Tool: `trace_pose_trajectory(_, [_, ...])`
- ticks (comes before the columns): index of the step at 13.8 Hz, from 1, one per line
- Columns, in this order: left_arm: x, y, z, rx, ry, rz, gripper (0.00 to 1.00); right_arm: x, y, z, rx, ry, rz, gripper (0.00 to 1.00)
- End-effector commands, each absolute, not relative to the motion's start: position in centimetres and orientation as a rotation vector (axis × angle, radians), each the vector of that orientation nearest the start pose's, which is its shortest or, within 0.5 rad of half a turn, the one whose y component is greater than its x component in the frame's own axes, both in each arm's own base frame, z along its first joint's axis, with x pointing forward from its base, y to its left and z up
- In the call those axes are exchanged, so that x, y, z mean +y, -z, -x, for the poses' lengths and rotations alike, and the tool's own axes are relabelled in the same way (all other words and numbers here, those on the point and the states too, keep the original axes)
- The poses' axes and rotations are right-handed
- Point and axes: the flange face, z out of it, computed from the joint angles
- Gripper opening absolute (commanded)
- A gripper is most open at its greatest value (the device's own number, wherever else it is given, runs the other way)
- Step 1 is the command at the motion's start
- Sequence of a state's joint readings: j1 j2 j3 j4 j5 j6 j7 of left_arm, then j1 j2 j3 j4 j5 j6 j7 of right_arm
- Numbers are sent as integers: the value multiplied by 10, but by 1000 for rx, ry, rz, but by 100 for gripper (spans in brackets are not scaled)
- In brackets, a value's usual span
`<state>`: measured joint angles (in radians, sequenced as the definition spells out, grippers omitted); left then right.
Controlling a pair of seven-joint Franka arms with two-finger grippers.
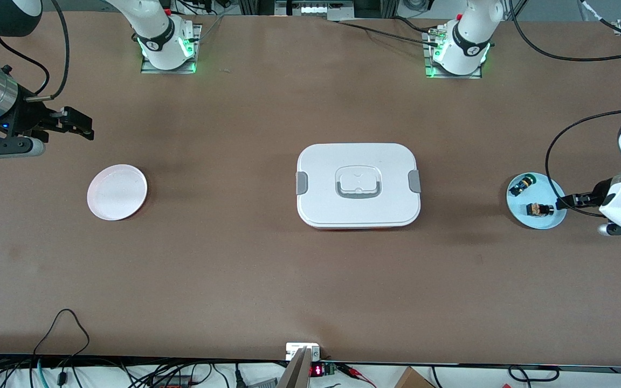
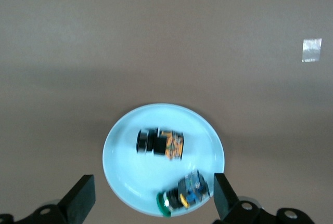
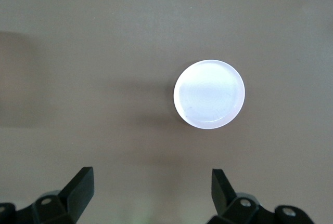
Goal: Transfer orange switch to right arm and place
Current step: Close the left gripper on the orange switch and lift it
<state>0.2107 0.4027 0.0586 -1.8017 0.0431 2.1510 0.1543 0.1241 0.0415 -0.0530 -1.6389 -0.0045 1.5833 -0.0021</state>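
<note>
The orange switch (image 1: 539, 209), a stubby black part with an orange-tan end, lies on its side on a light blue plate (image 1: 550, 189) at the left arm's end of the table. It also shows in the left wrist view (image 2: 161, 143) on the plate (image 2: 125, 156). My left gripper (image 1: 569, 202) is open and empty by the plate's rim; the left wrist view shows it (image 2: 152, 200) apart from the switch. My right gripper (image 1: 81, 125) is open and empty over bare table at the right arm's end; it also shows in the right wrist view (image 3: 151, 193).
A second black part with a yellow-green end (image 1: 522, 185) (image 2: 184, 195) lies on the same plate. A pale pink plate (image 1: 117, 192) (image 3: 209, 94) sits near the right gripper. A white lidded box (image 1: 358, 185) stands mid-table.
</note>
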Motion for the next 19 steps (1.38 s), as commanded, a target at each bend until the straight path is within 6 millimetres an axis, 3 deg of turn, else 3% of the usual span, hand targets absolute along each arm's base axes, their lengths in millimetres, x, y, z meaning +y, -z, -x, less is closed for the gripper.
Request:
trace_pose_trajectory(1, [160,-300,-603,-72,17,3076,100,41,-575,-563,-95,-157,3133,100])
trace_pose_trajectory(3, [163,-281,-599,-72,97,3063,100,41,-575,-563,-98,-154,3133,100])
trace_pose_trajectory(6, [165,-249,-588,-11,79,3067,100,41,-575,-563,-93,-157,3133,100])
trace_pose_trajectory(12, [169,-223,-580,33,42,3073,100,41,-574,-563,-95,-159,3133,100])
trace_pose_trajectory(13, [178,-218,-578,23,59,3069,100,41,-574,-563,-93,-159,3133,100])
trace_pose_trajectory(15, [183,-197,-576,11,75,3066,100,41,-575,-563,-93,-157,3133,100])
trace_pose_trajectory(19, [184,-187,-567,2,67,3071,100,41,-575,-563,-98,-154,3133,100])
